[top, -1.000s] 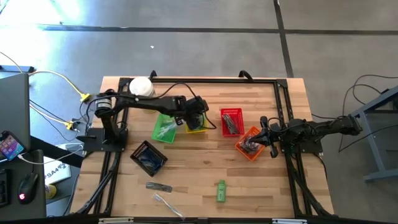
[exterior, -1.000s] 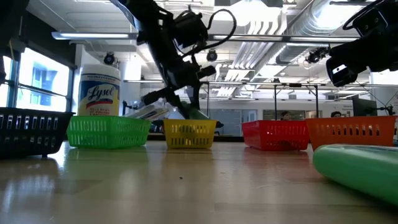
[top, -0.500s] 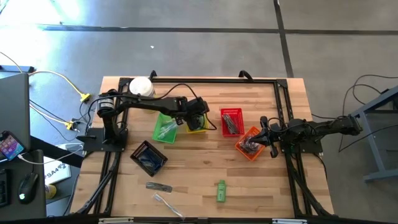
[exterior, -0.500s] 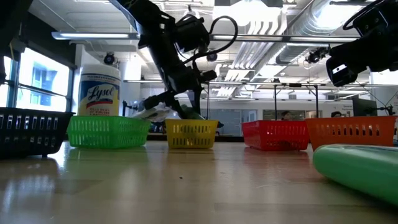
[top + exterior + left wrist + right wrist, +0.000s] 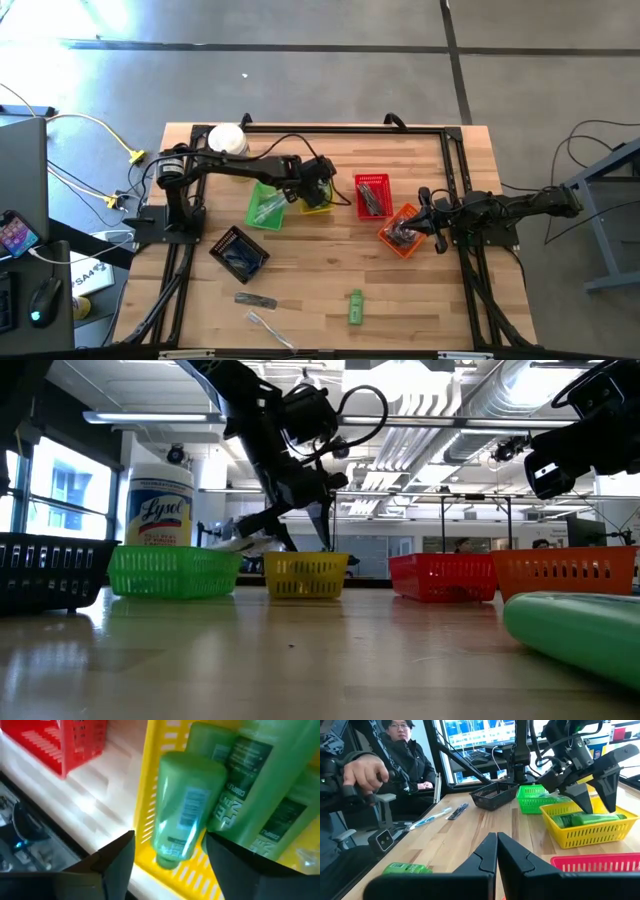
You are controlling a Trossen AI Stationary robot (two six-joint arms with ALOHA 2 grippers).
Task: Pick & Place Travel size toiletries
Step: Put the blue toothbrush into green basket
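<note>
- The left gripper (image 5: 318,190) is hovering just above the yellow basket (image 5: 316,203), its fingers (image 5: 116,857) spread apart with nothing between them.
- Green tubes (image 5: 186,815) are lying in the yellow basket directly under that gripper — the nearest one sits between the two fingers in the left wrist view, apart from both.
- That tube is smooth glossy plastic with a printed label, its flat cap end resting against the basket's slotted wall; its long axis is running across the basket, roughly alongside the two tubes beside it.
- From the right wrist view the tubes (image 5: 590,819) are lying flat and level in the basket, long axis parallel to the surface (image 5: 310,280).
- The right gripper (image 5: 428,213) is waiting above the orange basket (image 5: 399,238), its fingers (image 5: 492,851) pressed together and holding nothing.
- Another green tube (image 5: 355,306) is lying on the bare wooden surface near its front edge, long axis pointing front to back — well apart from both grippers.
- A dark razor-like stick (image 5: 255,300) and a clear-wrapped toothbrush (image 5: 266,325) are lying nearby on the surface, both angled.
- The baskets are lattice-walled plastic: green (image 5: 264,206), red (image 5: 373,194) and black (image 5: 239,253) ones are each holding items.
- A white jar (image 5: 160,506) with a yellow label is standing behind the green basket.
- A person (image 5: 407,755) is sitting beyond the surface.
</note>
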